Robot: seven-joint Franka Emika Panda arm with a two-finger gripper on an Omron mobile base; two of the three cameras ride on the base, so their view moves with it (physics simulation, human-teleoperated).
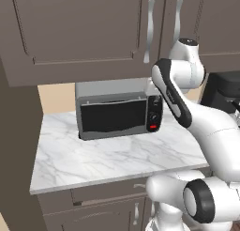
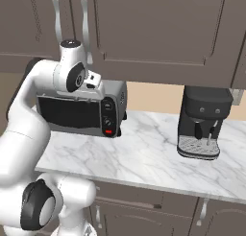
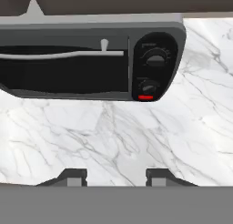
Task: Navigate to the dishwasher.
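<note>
Base parked facing marble counter [image 1: 108,157] w/ toaster oven [image 1: 119,113] at back, brown upper cabinets [image 2: 158,29] above, coffee machine [image 2: 202,122] further along to the right (right base view). Below the counter edge: brown drawer/door fronts only.

Gripper [image 3: 116,176]: two dark tips apart w/ bare marble in the gap, nothing held; reads as fairly wide. Hand cam looks down at counter w/ toaster oven's dial panel ahead.

Dishwasher: no light-grey metallic front w/ long bar handle anywhere here, so can't fix its position from these pics. Key relation for the drive = which way it lies along the counter run, and that is undetermined. Judgement: must be off to one side, left or right of this section (left base view cuts off at a dark side panel on the left; right base view carries on past coffee machine). Task looks far from done; base needs to travel sideways along the cabinets, arm tucked as is
</note>
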